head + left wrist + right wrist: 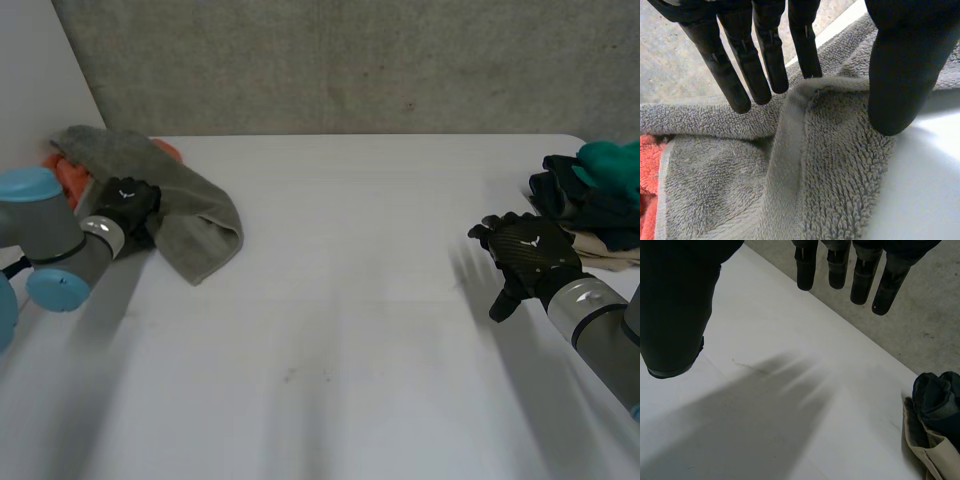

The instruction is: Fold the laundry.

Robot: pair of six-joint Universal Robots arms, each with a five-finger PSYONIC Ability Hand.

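Note:
A grey towel point(195, 215) lies bunched at the table's far left, over an orange cloth point(65, 178). My left hand point(125, 205) rests at the towel's near edge. In the left wrist view its fingers point(765, 55) are straight and hover above a raised fold of the grey towel point(830, 175). The thumb point(897, 65) stands apart with its tip on the pile, so the hand is open and grips nothing. My right hand point(525, 255) hovers open over bare table at the right, its fingers point(837, 265) straight and spread.
A heap of laundry sits at the far right edge: a teal cloth point(612, 165), a dark garment point(570, 195) and a beige piece point(605, 252). The dark garment point(937, 400) and beige piece point(925, 450) lie beside my right hand. White tabletop point(340, 300) spans between the arms.

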